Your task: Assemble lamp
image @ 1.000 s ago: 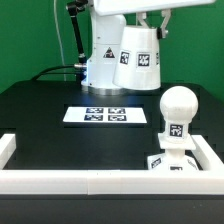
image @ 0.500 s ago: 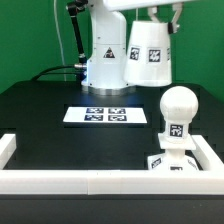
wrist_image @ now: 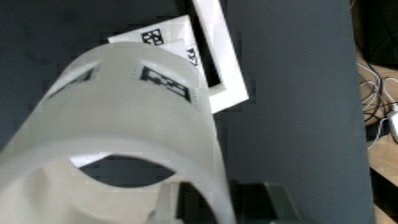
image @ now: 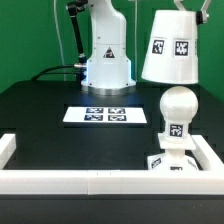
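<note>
- You have the bulb (image: 177, 112) standing upright on the square base (image: 172, 163), at about 4 o'clock in the exterior view, tucked into the corner of the white rail (image: 60, 179) that borders the black surface (image: 45, 110); going by that, the bulb-into-base step looks done
- The tapered shade (image: 173, 50) is off the surface and held high, at roughly 1 o'clock in that view, tilted, with its wide mouth hanging just above the bulb
- The hand (image: 193, 8) sits at the shade's narrow top; all but its tips is cropped by the exterior view's upper edge, yet since the shade hangs in the air under it, you can take it as pinching the shade
- In the wrist view the shade (wrist_image: 125, 130) fills most of the picture, looking down its outer wall towards the open mouth; one finger (wrist_image: 260, 203) shows dark beside the wall, and the square base sits on the surface beyond
- In the exterior view the marker board (image: 105, 115) lies flat near the centre, at about 9 o'clock from the bulb, with nothing on it
- What you still have left, as I judge it: bring the shade level and centred over the bulb, lower it until it seats, then let go
- Watch the tilt: a slanted shade could catch the bulb's round head and rock the base
</note>
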`<action>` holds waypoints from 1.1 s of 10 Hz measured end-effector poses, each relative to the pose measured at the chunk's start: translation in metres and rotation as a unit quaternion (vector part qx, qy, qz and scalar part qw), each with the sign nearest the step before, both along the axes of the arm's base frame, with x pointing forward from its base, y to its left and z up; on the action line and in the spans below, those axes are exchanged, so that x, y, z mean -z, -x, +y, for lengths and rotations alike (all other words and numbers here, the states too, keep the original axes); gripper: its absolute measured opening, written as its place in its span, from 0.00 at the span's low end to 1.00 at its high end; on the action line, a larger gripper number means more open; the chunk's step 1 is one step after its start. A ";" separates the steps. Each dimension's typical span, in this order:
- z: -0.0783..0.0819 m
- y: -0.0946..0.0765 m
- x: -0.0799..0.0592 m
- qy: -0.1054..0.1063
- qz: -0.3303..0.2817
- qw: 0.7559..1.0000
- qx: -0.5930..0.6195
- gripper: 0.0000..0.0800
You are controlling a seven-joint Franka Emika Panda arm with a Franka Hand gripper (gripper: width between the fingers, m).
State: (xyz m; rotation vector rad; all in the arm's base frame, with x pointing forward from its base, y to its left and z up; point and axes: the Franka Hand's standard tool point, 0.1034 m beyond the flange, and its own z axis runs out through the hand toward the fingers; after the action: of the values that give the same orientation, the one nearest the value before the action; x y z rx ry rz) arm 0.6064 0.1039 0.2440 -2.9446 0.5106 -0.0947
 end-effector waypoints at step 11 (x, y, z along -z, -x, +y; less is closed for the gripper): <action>0.009 0.007 0.076 0.025 -0.002 0.999 -0.020 0.17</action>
State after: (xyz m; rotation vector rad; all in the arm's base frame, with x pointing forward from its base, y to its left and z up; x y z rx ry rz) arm 0.5992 0.1134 0.1682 -3.0011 0.4537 -0.1090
